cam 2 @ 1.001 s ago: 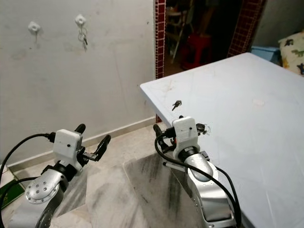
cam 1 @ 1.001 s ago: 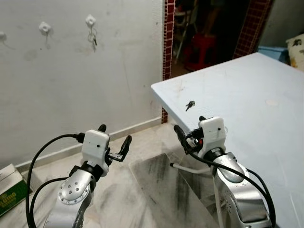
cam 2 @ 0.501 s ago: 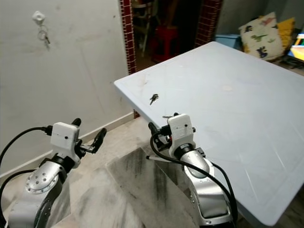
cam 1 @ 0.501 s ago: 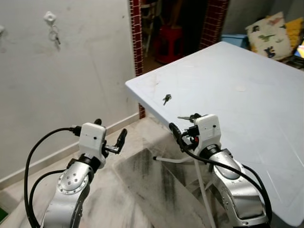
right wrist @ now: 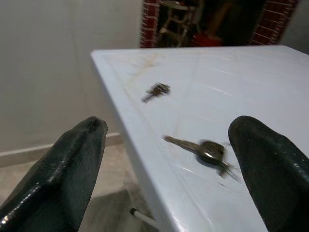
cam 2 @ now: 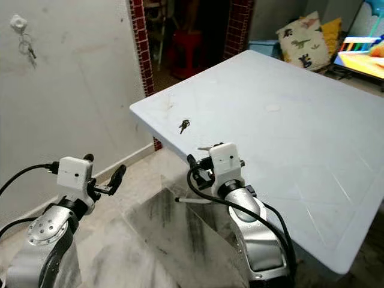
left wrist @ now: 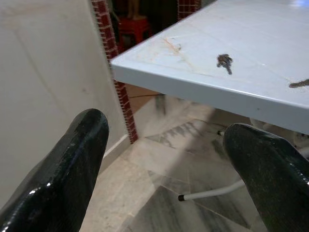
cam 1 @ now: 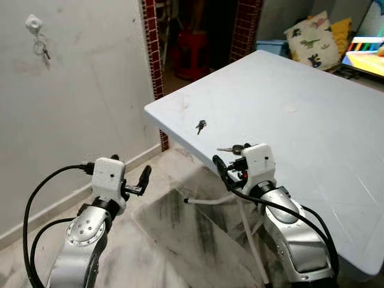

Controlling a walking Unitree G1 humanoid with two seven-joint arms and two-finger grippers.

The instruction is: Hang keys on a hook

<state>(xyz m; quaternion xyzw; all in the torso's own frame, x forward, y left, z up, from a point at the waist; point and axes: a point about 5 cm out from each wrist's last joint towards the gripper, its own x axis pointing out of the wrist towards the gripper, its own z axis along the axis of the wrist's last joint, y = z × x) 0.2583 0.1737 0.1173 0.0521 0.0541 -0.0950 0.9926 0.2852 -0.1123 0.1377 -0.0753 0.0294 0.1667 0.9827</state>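
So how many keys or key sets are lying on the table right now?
2. A small dark key set lies near the table corner by the wall; a single silver key lies at the near edge, just ahead of the right gripper. None appear hidden.

A small dark key bunch (cam 1: 201, 126) lies flat on the white table (cam 1: 312, 114), near its corner edge. Nearer the robot, a second key (right wrist: 203, 150) — silvery shaft, darker head — rests flat by the same edge. On the wall, a white hook (cam 1: 33, 24) already holds a ring of keys (cam 1: 42, 48).
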